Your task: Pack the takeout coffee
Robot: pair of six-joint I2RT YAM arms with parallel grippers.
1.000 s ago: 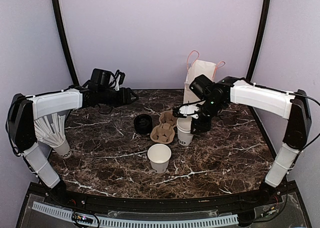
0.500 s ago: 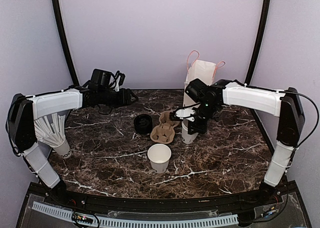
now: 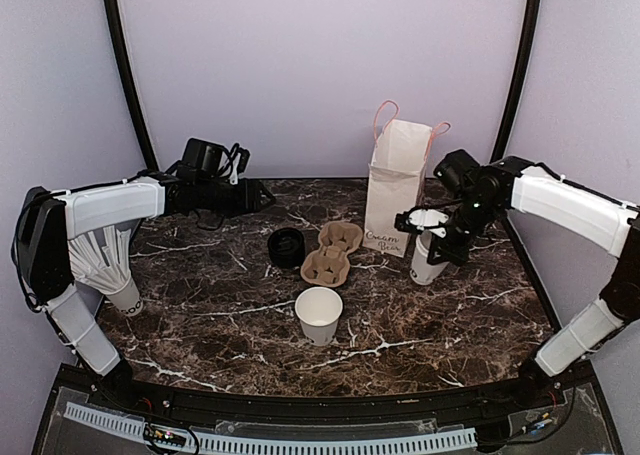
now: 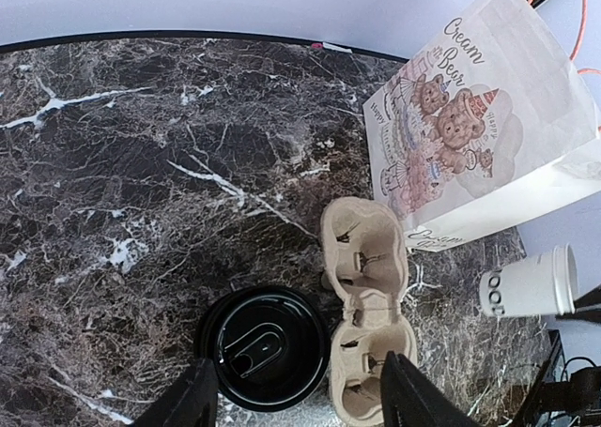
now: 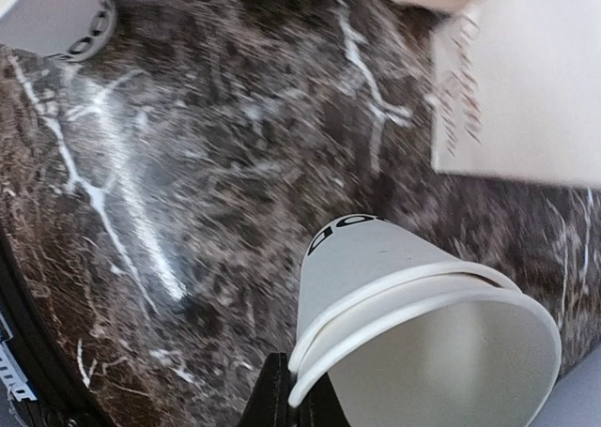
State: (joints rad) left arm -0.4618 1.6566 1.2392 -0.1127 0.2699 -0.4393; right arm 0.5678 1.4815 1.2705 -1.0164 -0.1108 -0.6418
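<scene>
No cup with a black lid shows. A round black lid (image 3: 287, 247) lies on the table left of the cardboard carrier (image 3: 330, 253); both also show in the left wrist view, the lid (image 4: 263, 347) beside the carrier (image 4: 366, 324). My left gripper (image 4: 296, 389) is open and empty, above the lid and carrier. My right gripper (image 3: 440, 230) is shut on the rim of two nested white cups with black lettering (image 3: 428, 258), tilted, right of the paper bag (image 3: 397, 190). The right wrist view shows both rims (image 5: 423, 305) pinched at the fingertips (image 5: 277, 399).
One open white cup (image 3: 319, 315) stands in front of the carrier. A white cup with white straws (image 3: 110, 265) stands at the far left by the left arm. The bag (image 4: 479, 136) stands upright at the back, its handles up.
My right gripper has carried the nested cups from beside the carrier to the right, past the front of the bag. The left arm has not moved.
</scene>
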